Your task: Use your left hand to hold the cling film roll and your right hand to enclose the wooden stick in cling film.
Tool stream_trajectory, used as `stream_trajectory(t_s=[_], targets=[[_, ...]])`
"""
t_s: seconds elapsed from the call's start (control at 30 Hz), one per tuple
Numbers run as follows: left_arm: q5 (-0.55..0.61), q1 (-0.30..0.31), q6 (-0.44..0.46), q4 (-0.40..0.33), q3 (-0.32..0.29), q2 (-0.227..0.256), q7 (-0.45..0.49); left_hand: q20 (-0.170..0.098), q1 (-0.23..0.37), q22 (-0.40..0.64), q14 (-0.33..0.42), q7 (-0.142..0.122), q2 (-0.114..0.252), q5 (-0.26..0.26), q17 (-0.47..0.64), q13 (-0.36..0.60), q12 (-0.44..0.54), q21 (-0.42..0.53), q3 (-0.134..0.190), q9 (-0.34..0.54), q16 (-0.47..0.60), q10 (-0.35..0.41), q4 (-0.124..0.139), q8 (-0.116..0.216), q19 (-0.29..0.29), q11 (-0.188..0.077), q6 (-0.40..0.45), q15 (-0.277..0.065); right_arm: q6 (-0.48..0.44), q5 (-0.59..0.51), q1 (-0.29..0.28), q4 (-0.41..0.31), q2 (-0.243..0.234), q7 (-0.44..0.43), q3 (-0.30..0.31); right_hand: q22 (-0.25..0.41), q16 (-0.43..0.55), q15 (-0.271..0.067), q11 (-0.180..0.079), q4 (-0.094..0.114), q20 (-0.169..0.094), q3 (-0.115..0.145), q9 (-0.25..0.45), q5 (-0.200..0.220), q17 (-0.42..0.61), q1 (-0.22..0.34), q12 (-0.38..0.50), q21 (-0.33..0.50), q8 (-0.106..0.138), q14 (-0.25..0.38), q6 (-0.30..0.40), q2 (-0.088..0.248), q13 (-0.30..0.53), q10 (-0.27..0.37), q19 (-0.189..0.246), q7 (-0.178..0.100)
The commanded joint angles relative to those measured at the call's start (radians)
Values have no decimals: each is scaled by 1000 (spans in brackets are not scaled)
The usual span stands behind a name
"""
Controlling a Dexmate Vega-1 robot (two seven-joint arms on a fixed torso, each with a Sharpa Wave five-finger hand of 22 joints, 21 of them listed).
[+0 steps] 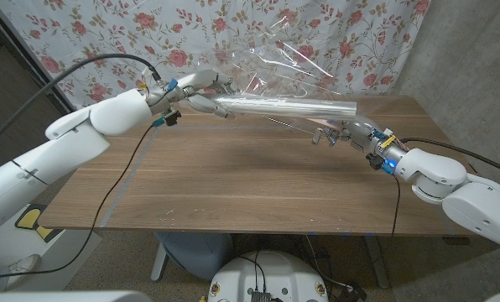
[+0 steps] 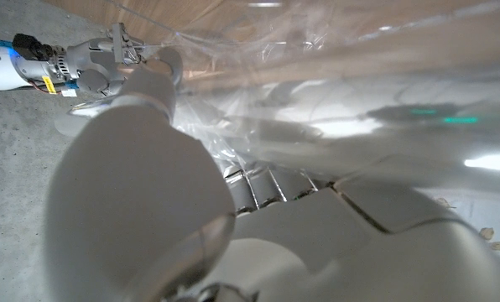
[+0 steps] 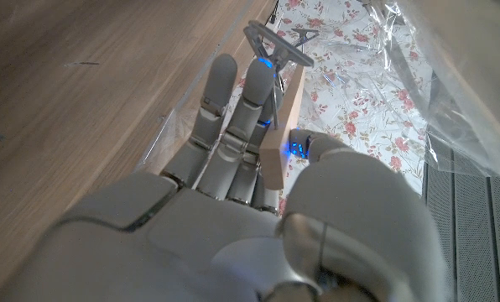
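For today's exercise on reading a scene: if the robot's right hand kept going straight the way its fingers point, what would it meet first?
Most likely the cling film roll: the right hand, holding the wooden stick, points toward it, though depth is hard to judge.

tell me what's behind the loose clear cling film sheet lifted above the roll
Behind the clear cling film sheet the rose-patterned floral curtain shows through. The sheet rises from the shiny roll in the left hand; nothing is fully hidden.

Clear cling film roll (image 1: pixel 288 107) horizontal; pale wooden stick (image 3: pixel 282 138).
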Motion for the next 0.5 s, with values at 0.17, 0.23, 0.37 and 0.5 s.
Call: stream_trajectory(t_s=[0.17, 0.23, 0.37, 0.5], targets=[[-24, 63, 7, -33, -23, 43, -28, 0, 123, -6, 3, -11, 143, 8, 7, 5, -4, 7, 26, 111, -6, 0, 13, 74, 4, 1, 18, 5, -17, 8, 33, 15, 5, 22, -5, 3, 1, -5, -72, -159, -47, 276, 4, 4, 3, 3, 2, 3, 5, 1, 95, 19, 0, 78, 6, -95], [-20, 53, 8, -35, -14, 51, -47, 0, 122, -8, 4, -11, 144, 8, 9, 4, -5, 8, 26, 112, -8, 1, 12, 75, 4, 2, 18, 5, -21, 17, 36, 17, 7, 22, -5, 3, 1, -5, -73, -159, -47, 276, 4, 4, 3, 3, 4, 2, 5, 1, 95, 20, 5, 76, 5, -95], [-28, 57, 5, -37, -9, 55, -60, 0, 121, -9, 4, -10, 144, 7, 10, 7, -5, 9, 27, 110, -11, -1, 11, 75, 4, 2, 18, 6, -19, 19, 42, 22, 10, 25, -8, 3, 1, -5, -70, -159, -47, 276, 5, 4, 4, 3, 5, 3, 4, 0, 94, 20, 6, 77, 5, -96], [-36, 59, 4, -35, -1, 55, -70, 0, 121, -10, 4, -12, 145, 7, 11, 6, -6, 9, 27, 110, -13, 1, 10, 76, 3, 3, 19, 5, -10, 22, 51, 28, 18, 30, -12, 3, 3, -5, -71, -159, -47, 276, 4, 4, 5, 3, 5, 3, 5, 2, 96, 20, 5, 76, 5, -96]])
